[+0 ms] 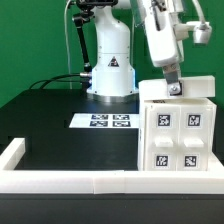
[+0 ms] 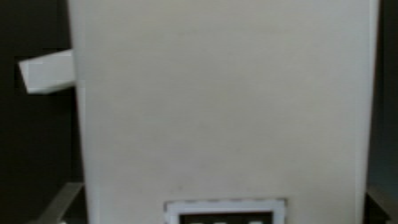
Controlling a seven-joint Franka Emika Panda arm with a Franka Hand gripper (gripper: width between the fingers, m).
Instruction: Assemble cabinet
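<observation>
Gripper (image 1: 172,90): closed on a separate white block lying across the top of the cabinet body (image 1: 181,137). It is clenched on the block.
Cabinet body: directly beneath the gripper, upright on the table (image 1: 50,120), with four fiducial tags (image 1: 164,122) on its face. The held white block (image 2: 231,100) nearly fills the wrist view.
White tab (image 2: 50,72): seen jutting from the side of that block; possibly an insert piece, though this is left unsure by the blur.
Step in hand: judged to be the setting of the block on top of the body.
Next move: the block should be released onto the body. As the body is tall and boxy, a slow, level motion is called for, lest it tip.
Border frame (image 1: 60,180): low and white, touching the body's foot below the gripper.
Marker board (image 1: 105,122): flat on the black table, well apart from the gripper.
Room: the arm base (image 1: 110,65) is set beyond the board, with a green backdrop (image 1: 30,40) behind.
</observation>
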